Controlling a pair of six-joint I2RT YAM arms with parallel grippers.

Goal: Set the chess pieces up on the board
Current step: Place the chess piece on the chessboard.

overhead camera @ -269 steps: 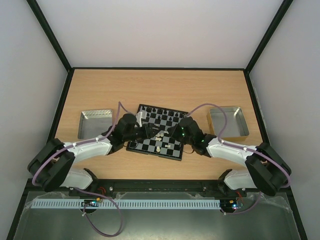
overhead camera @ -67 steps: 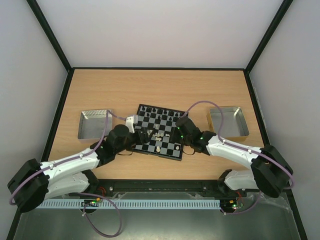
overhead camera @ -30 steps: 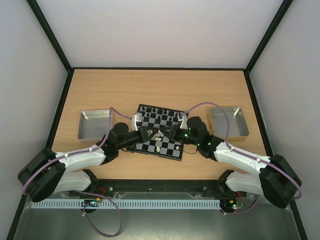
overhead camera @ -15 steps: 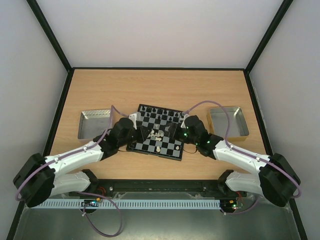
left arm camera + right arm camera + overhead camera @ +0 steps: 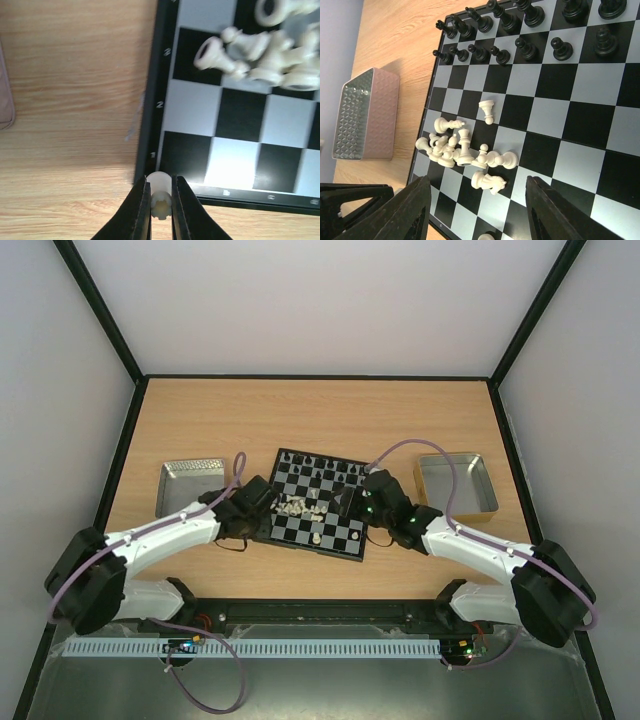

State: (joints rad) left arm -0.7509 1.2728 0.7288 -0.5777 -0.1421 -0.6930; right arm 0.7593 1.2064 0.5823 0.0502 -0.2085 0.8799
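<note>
Pinching cream piece (image 5: 160, 201) — left pincer (image 5: 160, 185) beside board (image 5: 149, 125) rim's "1"

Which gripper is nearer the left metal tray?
Left. The left gripper, holding a white piece, sits at the board's corner on the tray's side; right gripper hangs open over the board's opposite side.

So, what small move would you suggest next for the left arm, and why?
Probably ease the left gripper over the corner square of the board and set its white piece down: it is clamped right at the rim beside row 1.
</note>
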